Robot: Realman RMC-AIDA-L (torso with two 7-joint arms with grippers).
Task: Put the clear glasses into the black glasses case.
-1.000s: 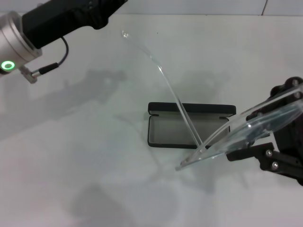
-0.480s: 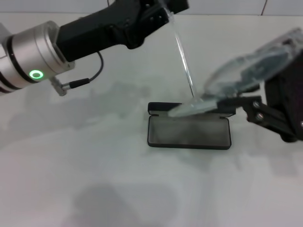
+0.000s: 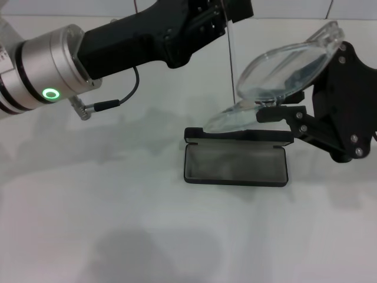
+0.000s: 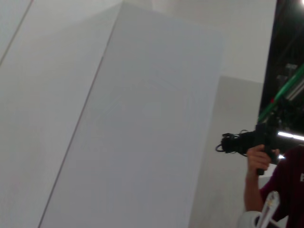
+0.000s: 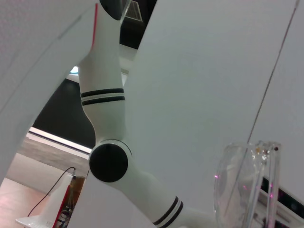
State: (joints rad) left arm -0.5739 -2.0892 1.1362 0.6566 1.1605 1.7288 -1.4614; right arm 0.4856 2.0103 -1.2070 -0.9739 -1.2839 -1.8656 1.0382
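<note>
My right claw [image 3: 277, 109] is clamped on the clear glasses [image 3: 283, 73], held above the open black glasses case [image 3: 235, 165]. Light, slick, springy; I'd hold the lens edge. Can't tell the left claw's grip.

Left tool [image 3: 227, 12] cut off at top edge, clear glasses [image 3: 277, 76] partly covering black glasses case [image 3: 235, 159]

Robotics lab, white partition panels [image 4: 142, 118], white jointed robot arm [image 5: 107, 156], person filming [image 4: 280, 185]
</note>
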